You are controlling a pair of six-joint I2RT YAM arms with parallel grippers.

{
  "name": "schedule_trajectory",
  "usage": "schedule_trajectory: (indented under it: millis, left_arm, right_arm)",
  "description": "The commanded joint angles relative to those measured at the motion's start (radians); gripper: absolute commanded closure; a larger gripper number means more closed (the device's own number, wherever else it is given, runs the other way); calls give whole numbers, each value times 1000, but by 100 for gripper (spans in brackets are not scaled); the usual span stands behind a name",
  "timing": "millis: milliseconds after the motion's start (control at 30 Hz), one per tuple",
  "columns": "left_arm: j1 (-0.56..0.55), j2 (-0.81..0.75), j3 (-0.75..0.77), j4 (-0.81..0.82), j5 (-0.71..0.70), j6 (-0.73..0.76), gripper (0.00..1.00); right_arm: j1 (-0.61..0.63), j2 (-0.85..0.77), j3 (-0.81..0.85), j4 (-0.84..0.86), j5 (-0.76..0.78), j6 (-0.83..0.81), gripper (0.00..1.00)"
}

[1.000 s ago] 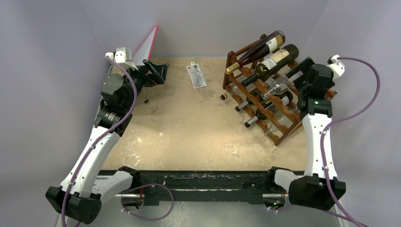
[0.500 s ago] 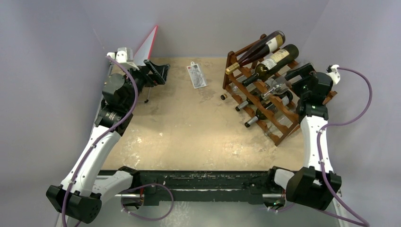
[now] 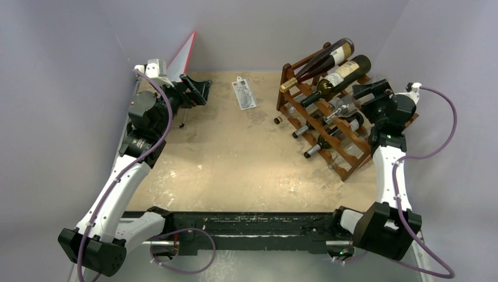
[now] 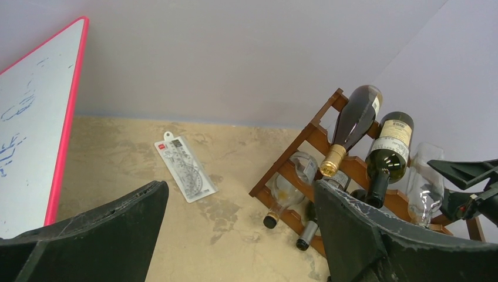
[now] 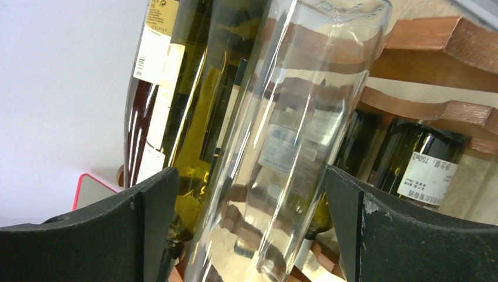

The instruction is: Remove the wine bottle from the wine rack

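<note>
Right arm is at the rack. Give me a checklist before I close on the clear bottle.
1. Right pincer open: ok.
2. Clear bottle between its fingers: ok, straddled in the right wrist view.
3. Fingers clear of the neighbouring green bottle: cannot tell, it lies very close.
4. Clear bottle resting on the wine rack, not yet lifted: ok.
5. Left pincer open, empty, away from the rack: ok.
6. Grip centred along the bottle: cannot tell.

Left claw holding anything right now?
No, the left wrist view shows the left claw open, with nothing held between its fingers.
</note>
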Motion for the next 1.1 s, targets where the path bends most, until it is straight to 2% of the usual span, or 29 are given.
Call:
schedule_trajectory:
  millis: [0, 233, 467, 600, 767, 1067]
  left_arm:
    - [-3, 3, -1, 61, 21, -20, 7]
    - [-4, 3, -1, 64, 24, -25, 7]
    - [-6, 6, -3, 64, 23, -26, 7]
    - [-6, 9, -3, 64, 23, -26, 7]
    - [-7, 14, -3, 64, 23, -29, 8]
    - [-10, 20, -4, 65, 24, -31, 8]
  right_arm:
    - [-7, 16, -13, 90, -74, 62, 6]
    - [-8, 50, -22, 91, -95, 113, 6]
    - [-8, 20, -39, 127, -106, 145, 14]
    - [-9, -10, -56, 147, -103, 167, 24]
    - [-9, -54, -82, 177, -87, 189, 43]
    - [-10, -118, -69, 171, -84, 168, 61]
